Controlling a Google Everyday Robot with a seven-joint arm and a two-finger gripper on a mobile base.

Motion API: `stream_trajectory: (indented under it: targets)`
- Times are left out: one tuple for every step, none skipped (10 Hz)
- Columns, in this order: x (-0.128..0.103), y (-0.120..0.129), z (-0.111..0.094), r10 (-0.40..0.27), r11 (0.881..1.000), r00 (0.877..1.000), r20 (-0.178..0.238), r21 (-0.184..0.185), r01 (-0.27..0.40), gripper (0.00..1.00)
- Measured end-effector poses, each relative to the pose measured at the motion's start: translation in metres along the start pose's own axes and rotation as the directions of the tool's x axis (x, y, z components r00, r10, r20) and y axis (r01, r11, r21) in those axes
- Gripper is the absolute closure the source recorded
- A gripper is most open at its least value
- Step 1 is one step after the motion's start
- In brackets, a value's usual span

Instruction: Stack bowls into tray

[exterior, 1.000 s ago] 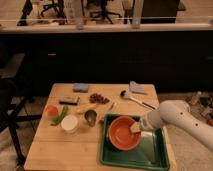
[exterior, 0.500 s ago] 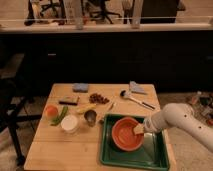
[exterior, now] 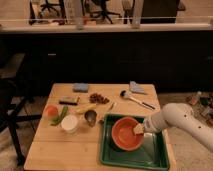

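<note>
Camera view: orange-red bowl [exterior: 127,133] sits inside the green tray [exterior: 155,157], right side of the tabletop [exterior: 50,150]. Gripper [exterior: 140,129] is at the bowl's right rim; the jaws are shut, can't tell whether they are pinching the rim. White bowl [exterior: 69,123] is well apart, left of the tray. Risks, as I judge them: pulling away could drag or tip the orange-red bowl; reaching for the white bowl could knock the orange fruit [exterior: 51,110] or greens [exterior: 60,116] beside it

Dim room w/ warm light. Wooden slat table [exterior: 55,150] in foreground on pale floor. Behind it a long dark counter front [exterior: 105,60] w/ light rail along top. Beyond the rail, office chair bases [exterior: 102,11] on lighter floor. Dark chair [exterior: 10,107] at left edge.

Gripper [exterior: 139,129] sits at table's right side.
</note>
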Motion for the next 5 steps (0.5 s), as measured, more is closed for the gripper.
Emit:
stream_trajectory:
  targets:
    - [0.0001, -0.0002, -0.0001, 0.0, 1.0, 1.0, 0.0, 0.0, 0.0, 0.96]
    - [0.0001, -0.0002, -0.0002, 0.001, 1.0, 1.0, 0.0, 0.0, -0.001, 0.96]
    - [0.0001, -0.0002, -0.0002, 0.001, 1.0, 1.0, 0.0, 0.0, -0.001, 0.99]
    - [0.0002, -0.0004, -0.0003, 0.001, 1.0, 1.0, 0.0, 0.0, -0.001, 1.0]
    - [0.0002, -0.0003, -0.0003, 0.001, 1.0, 1.0, 0.0, 0.0, -0.001, 0.97]
